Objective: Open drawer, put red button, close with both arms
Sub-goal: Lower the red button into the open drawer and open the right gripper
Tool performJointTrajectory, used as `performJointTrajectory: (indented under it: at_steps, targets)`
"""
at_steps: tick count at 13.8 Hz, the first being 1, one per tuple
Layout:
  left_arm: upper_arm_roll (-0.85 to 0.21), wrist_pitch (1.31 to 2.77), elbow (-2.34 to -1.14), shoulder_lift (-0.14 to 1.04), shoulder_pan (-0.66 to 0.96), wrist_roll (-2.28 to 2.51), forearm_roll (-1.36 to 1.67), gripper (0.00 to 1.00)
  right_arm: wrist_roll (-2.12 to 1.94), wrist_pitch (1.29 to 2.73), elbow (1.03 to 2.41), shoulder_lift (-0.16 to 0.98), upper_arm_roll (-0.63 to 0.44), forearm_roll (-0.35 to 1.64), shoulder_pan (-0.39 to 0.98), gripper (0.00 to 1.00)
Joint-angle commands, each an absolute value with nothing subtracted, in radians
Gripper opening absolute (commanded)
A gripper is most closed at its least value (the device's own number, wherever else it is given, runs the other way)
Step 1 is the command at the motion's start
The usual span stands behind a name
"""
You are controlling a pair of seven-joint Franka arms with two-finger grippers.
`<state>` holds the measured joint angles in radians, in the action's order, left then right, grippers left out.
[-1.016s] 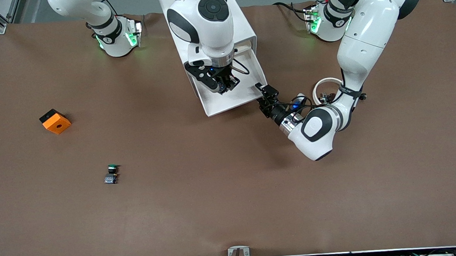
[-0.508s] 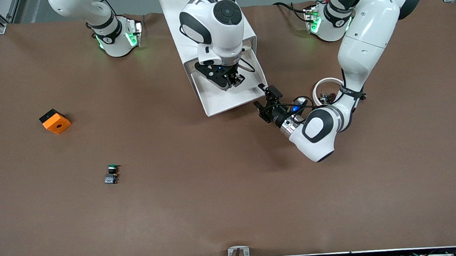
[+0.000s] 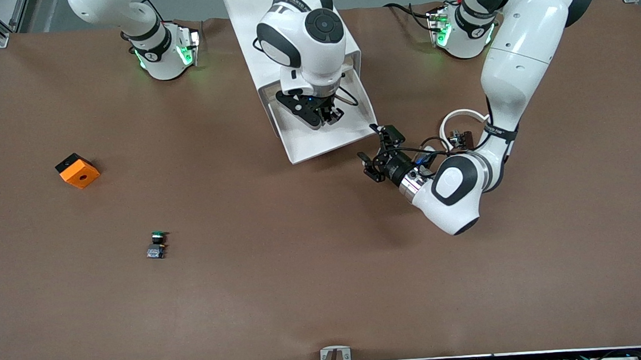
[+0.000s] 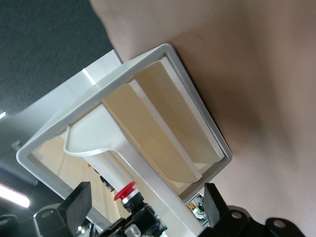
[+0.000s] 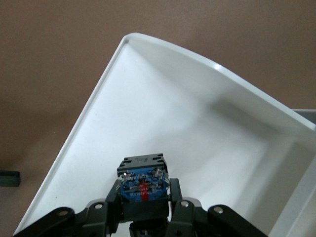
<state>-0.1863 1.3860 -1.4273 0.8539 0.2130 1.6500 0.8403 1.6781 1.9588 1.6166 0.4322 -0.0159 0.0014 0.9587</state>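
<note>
The red button [image 5: 143,185] is held between the fingers of the right gripper [image 3: 325,115] over the pulled-out drawer [image 3: 345,136]; contact with its floor cannot be judged. The left gripper [image 3: 380,154] is spread wide just beside the drawer's front corner.

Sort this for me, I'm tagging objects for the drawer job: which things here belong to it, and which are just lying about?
Job:
- drawer, pulled open
- red button, held over it by the right gripper
- left gripper, open beside the drawer's front

Lying about:
- green button
- orange cube
</note>
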Motion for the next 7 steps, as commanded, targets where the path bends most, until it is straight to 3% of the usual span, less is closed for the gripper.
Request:
performJointTrajectory:
  at_steps: [1,5,7]
  targets:
    - [-0.189,1.362,-1.382,0.861,0.213,1.573,0.798,1.00,1.692,1.945,1.601,0.434,-0.021,-0.011,0.956,1.00]
    - [-0.198,1.361,-1.336,0.851,0.225,1.404,0.708,1.00,1.649,1.931,1.572,0.417,-0.025,-0.009,0.925,1.00]
    - [-0.199,1.364,-1.327,0.835,0.227,1.292,0.666,1.00,1.568,1.855,1.511,0.405,-0.025,0.003,0.875,1.00]
